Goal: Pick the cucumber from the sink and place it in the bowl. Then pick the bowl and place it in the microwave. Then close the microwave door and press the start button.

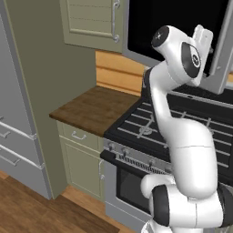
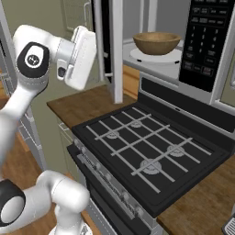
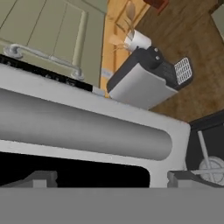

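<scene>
A simulated kitchen. In the right base view, the microwave (image 2: 183, 50) hangs above a black stove (image 2: 147, 151), its door (image 2: 112, 46) swung open toward the camera and seen nearly edge-on. Inside, the bowl (image 2: 156, 43) sits on the white turntable (image 2: 156, 56), at about 1 o'clock in the frame. Whether the cucumber lies in the bowl cannot be told from this angle. The dark keypad (image 2: 205, 36) is at 2 o'clock. The arm's white hand (image 2: 82, 57) is raised at 10 o'clock, just beside the outer face of the door.

The left base view shows the door (image 1: 177, 32) from its outer side: a black glass panel at 12 o'clock, with the arm (image 1: 182, 136) rising in front of it. It also shows a wooden counter (image 1: 93, 109) at 9 o'clock and an olive cabinet (image 1: 93, 22) at 11 o'clock.

The hand view looks closely across the door's long grey handle (image 3: 87, 127), which runs across the middle. The gripper's (image 3: 111, 179) grey fingertips (image 3: 41, 178) stand wide apart at the bottom edge, holding nothing. Beyond, at 1 o'clock, a grey and black toaster-like appliance (image 3: 146, 78) sits on the counter.
</scene>
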You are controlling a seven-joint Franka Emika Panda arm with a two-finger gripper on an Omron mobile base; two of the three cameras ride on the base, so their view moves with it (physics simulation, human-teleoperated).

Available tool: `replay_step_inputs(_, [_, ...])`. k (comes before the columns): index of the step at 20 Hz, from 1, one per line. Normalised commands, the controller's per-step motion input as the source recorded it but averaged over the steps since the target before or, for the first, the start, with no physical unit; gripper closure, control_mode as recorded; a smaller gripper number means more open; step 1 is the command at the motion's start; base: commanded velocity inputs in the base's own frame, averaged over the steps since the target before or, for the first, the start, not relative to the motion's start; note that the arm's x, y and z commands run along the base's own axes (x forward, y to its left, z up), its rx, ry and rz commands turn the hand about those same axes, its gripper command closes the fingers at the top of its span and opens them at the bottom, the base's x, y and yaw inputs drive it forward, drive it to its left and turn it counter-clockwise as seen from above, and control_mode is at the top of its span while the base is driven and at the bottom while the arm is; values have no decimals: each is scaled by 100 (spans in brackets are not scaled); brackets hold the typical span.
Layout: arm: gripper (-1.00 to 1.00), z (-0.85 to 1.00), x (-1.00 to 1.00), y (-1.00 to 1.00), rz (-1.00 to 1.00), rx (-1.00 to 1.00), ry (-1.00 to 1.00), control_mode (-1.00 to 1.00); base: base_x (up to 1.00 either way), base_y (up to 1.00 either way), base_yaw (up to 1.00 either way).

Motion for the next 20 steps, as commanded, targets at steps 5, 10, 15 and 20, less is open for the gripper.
replay_step_inputs(5, [-100, -21, 94, -6, -13, 0, 0, -100, 0, 0, 0])
replay_step_inputs(10, [-100, -5, 65, -21, -8, 0, -4, -100, 0, 0, 0])
replay_step_inputs(15, [-100, -4, 43, -33, 0, 2, -14, -100, 0, 0, 0])
replay_step_inputs(20, [-100, -12, 59, -35, 0, 3, -6, -100, 0, 0, 0])
